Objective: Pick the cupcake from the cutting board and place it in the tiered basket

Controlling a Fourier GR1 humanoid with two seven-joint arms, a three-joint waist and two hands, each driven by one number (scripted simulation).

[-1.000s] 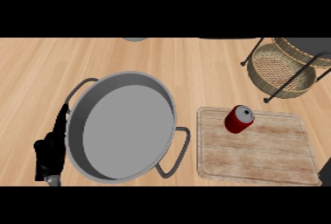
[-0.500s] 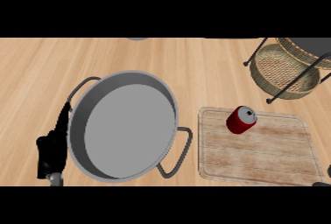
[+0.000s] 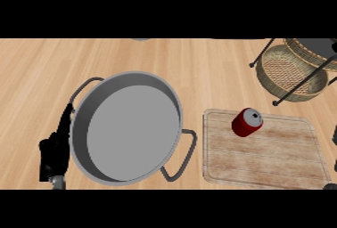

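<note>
Head view: the left hand (image 3: 54, 153), black, shows at the near left corner of the light wooden counter (image 3: 39, 67). Its fingers (image 3: 66, 118) are straight and held together, pointing toward the far edge. It holds nothing and lies right along the left rim of the pan; whether it touches the rim I cannot tell.

That large round grey metal pan (image 3: 125, 133) fills the counter's near left part, with one wire loop handle at its far left side and another at its near right side.

Just beside the near right handle lies the pale rectangular wooden cutting board (image 3: 263, 156) with rounded corners, toward the counter's near right corner. The red cupcake with a grey top (image 3: 248, 122) sits on the board close to its far edge, left of the middle, tilted so that its top faces up and to the right. No hand is touching it.

The woven wicker tiered basket on a black metal frame (image 3: 289, 73) stands at the counter's far right corner, well apart from the cupcake.

At the view's right edge, just beside the board, a dark sliver is probably the right hand (image 3: 334, 134); too little of it shows to tell its state.
</note>
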